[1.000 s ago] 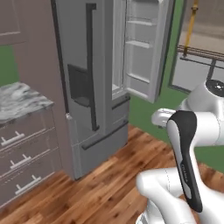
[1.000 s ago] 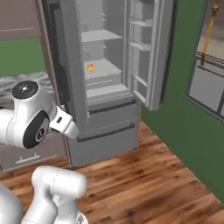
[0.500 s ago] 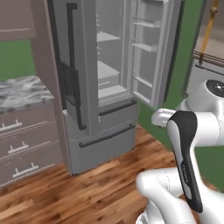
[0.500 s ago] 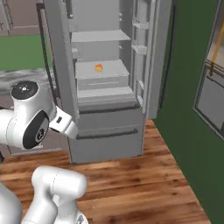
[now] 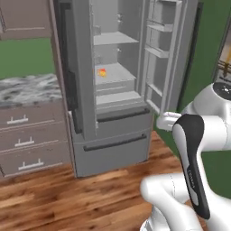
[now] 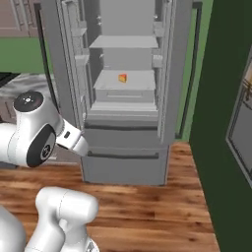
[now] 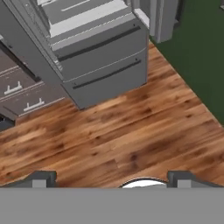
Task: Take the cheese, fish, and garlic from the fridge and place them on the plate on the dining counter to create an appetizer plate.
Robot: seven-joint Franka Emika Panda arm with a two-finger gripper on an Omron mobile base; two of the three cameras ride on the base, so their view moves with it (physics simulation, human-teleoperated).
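The fridge (image 6: 123,93) stands with both upper doors swung open, and the cheese (image 6: 122,78) sits on a middle shelf inside, toward the front. The end effector (image 7: 112,178) hangs spread wide and empty over the wooden floor (image 7: 131,135), well short of the fridge's 2 lower drawers (image 7: 105,59).
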